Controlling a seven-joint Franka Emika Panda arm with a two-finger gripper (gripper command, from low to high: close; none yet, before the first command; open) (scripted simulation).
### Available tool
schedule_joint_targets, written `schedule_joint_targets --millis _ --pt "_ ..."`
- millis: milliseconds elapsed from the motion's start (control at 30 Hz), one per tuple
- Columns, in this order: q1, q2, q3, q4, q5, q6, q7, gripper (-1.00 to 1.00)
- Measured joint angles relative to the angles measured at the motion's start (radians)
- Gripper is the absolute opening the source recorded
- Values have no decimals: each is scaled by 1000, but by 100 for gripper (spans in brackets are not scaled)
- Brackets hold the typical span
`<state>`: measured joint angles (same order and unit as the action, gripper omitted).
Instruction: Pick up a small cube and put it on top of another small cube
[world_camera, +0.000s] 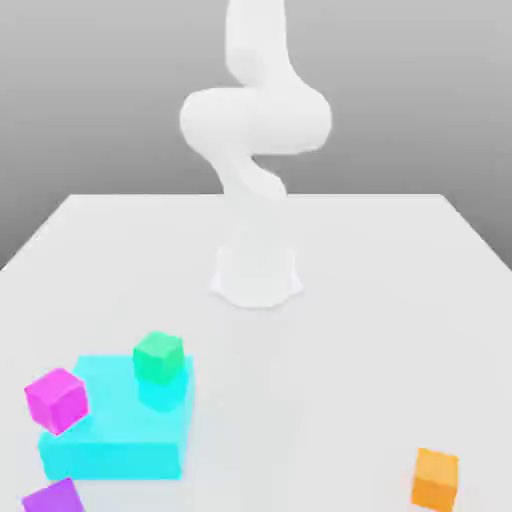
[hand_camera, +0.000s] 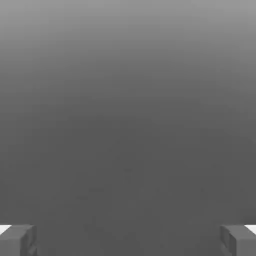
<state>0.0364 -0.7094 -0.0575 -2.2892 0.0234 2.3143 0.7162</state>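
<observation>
The jaws are seen spread wide apart in the hand view, with nothing between them; the gripper (hand_camera: 128, 240) faces a plain grey backdrop, and one fingertip (hand_camera: 17, 239) is noted at each lower corner of that picture. In the exterior view the arm (world_camera: 255, 120) is observed raised and folded above its base, well apart from every cube. The small violet-purple cube (world_camera: 52, 497) is found on the surface (world_camera: 350, 260) at the near edge of the exterior view's left, just beside the flat cyan block (world_camera: 110, 440). The green cube (world_camera: 158, 357) is seated on the far corner of that block. A magenta cube (world_camera: 57, 400) is perched at the block's left edge, between the two task cubes, and an orange cube (world_camera: 435, 478) lies well apart on the exterior view's right. The step in hand is judged to be the approach, with no grasp yet made. It is advised that the hand be turned downward, centred over the violet-purple cube, and lowered squarely to its faces, with clearance kept from the block's wall and the magenta cube.
</observation>
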Motion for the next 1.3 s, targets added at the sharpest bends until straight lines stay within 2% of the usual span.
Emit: schedule_joint_targets --millis 333,567,800,967,1100,1233,1267,1300 --pt "114 365 -217 43 142 58 -373 0" --pt "123 623 -305 75 271 94 -651 0" --pt "59 868 -310 103 348 140 -894 0" --pt "10 1023 -310 118 340 188 -1026 0" --pt "-24 1133 -320 128 298 235 -1108 0" --pt "-78 1273 -265 158 341 331 -1169 0" --pt "-90 1299 -251 165 353 350 -1179 -100" --pt "-90 1299 -251 165 353 350 -1179 -100"
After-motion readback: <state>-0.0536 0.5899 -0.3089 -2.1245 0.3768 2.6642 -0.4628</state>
